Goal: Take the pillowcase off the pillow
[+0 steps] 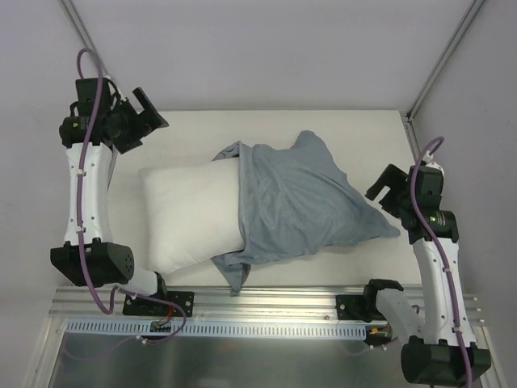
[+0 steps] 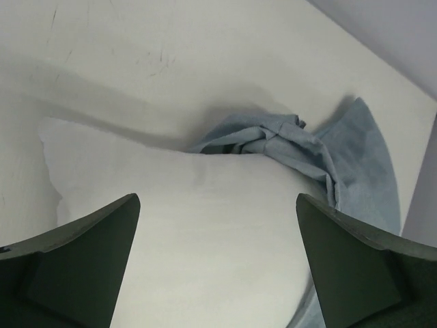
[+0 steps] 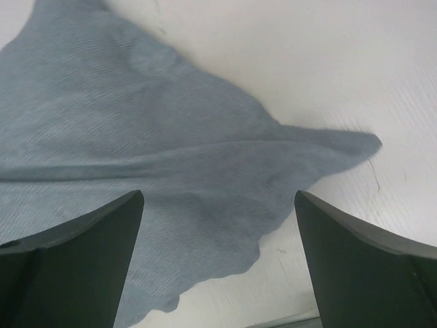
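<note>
Left gripper (image 2: pixel 217 201): above the far left part of the table (image 1: pixel 363 129), jaws spread wide, nothing between them, clear of the pillow's left end.

Pillow (image 1: pixel 190 214): white, plump, lying flat left of centre. Its left part is bare and its right part is under cloth.

Pillowcase (image 1: pixel 299 202): grey-blue, plain side showing. It is bunched across the pillow's middle and creased at the far and near edges. The rest lies loose toward the right, narrowing to a pointed corner on the table.

Right gripper (image 3: pixel 218 197): over that pointed corner, jaws spread wide, pinching nothing.
</note>
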You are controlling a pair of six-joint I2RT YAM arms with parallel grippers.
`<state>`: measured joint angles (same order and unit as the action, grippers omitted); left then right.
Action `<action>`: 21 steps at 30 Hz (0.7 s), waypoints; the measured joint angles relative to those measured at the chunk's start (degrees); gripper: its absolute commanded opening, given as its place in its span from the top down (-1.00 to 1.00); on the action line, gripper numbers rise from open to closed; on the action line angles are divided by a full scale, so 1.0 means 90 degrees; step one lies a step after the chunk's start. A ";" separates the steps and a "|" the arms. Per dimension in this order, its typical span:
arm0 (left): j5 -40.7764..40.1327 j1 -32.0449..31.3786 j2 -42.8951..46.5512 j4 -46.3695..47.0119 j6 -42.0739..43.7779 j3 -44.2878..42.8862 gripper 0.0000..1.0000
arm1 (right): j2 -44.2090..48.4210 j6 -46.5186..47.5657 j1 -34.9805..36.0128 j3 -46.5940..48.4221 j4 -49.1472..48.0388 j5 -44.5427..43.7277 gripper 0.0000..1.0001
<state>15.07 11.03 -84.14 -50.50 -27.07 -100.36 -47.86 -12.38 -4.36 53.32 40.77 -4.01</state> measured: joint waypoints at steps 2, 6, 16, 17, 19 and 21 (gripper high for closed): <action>-0.0449 -0.0503 0.0078 -0.0151 0.0138 -0.0056 -0.97 | -0.0124 0.0068 0.0580 0.0296 -0.0002 -0.0163 -0.96; -0.1299 -0.1528 0.0109 -0.0362 0.0109 0.0095 -0.97 | -0.0772 0.0155 0.2008 0.1156 -0.0029 -0.0588 -0.98; -0.1741 -0.3538 -0.0629 -0.0325 -0.0738 0.1566 -0.95 | -0.4255 0.0658 0.4830 0.4364 0.0238 -0.1069 -0.99; -0.1734 -0.3604 -0.0631 -0.0233 -0.0787 0.1734 -0.58 | -0.4495 0.0680 0.4945 0.4549 0.0250 -0.1061 -0.99; -0.1690 -0.3653 -0.0610 -0.0063 -0.0933 0.2001 0.11 | -0.5078 0.0714 0.5161 0.4947 0.0291 -0.0947 -0.91; -0.1617 -0.3662 -0.0605 0.0100 -0.1027 0.2118 1.00 | -0.5552 0.0731 0.5224 0.5209 0.0323 -0.0833 -0.66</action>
<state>0.51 -21.93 -89.58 -49.60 -36.32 -81.30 -97.82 -5.80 42.65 100.20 43.68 -11.51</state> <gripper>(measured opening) 0.404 0.944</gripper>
